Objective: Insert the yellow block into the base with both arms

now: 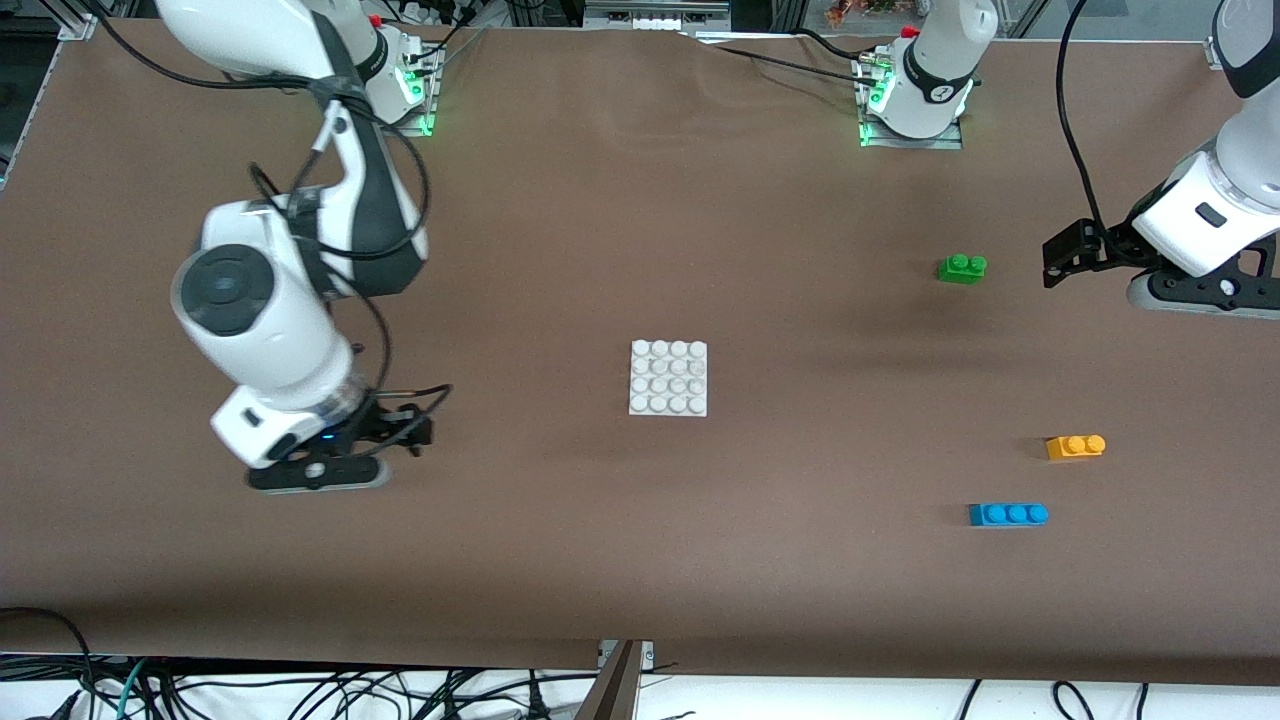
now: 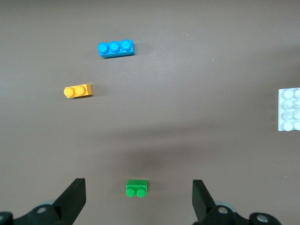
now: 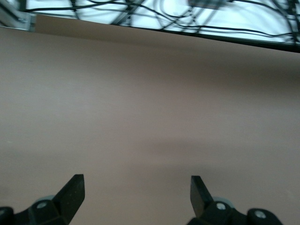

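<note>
Of the wrist views, only the left takes in all three bricks at once: the green brick between the spread fingers of the left gripper, with the yellow block and the blue brick past it, and an edge of the base. Meanwhile the right wrist view shows just bare brown table between the right gripper's parted fingers. From the front, the base sits mid-table, the yellow block lies toward the left arm's end, well apart from it, open cloth between.
</note>
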Motion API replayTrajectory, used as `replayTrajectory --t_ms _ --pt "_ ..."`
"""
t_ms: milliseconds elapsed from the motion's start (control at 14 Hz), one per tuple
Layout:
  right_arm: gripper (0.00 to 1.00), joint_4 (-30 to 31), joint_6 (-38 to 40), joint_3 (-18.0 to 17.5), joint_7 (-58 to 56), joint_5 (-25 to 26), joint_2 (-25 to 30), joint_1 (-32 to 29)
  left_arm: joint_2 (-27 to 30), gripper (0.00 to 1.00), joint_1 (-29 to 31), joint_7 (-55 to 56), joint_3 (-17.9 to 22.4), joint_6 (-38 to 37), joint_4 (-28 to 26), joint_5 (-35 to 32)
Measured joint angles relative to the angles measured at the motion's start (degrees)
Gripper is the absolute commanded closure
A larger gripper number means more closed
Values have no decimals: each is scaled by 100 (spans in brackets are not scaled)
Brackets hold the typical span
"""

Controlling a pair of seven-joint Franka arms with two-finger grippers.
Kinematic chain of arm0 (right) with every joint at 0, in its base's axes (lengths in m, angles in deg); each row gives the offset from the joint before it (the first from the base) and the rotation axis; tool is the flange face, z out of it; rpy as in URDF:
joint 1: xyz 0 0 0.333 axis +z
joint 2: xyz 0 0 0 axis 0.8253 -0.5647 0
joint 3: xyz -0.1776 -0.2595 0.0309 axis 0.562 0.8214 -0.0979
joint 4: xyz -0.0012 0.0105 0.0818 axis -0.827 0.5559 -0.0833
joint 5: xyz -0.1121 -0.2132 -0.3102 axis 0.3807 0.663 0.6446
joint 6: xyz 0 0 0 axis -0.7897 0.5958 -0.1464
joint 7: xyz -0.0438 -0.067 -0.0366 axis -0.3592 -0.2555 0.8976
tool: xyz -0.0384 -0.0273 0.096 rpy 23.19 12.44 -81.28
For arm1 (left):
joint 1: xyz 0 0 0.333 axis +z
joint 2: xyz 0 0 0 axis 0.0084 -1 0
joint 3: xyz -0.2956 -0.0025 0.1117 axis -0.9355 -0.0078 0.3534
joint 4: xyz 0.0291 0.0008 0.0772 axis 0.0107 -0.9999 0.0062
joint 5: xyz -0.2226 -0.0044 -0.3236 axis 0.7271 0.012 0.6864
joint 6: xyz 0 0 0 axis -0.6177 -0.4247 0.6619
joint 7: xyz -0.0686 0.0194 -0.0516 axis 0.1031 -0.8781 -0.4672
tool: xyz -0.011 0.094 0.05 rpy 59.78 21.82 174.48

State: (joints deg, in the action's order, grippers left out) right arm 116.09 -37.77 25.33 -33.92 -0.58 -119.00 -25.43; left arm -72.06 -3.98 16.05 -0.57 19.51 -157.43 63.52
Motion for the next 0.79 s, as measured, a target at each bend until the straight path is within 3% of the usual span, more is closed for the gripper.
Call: replayTrajectory --t_ms 788 --pt "0 336 1242 58 -1555 3 1610 -1211 -18 0 39 -18 17 0 0 0"
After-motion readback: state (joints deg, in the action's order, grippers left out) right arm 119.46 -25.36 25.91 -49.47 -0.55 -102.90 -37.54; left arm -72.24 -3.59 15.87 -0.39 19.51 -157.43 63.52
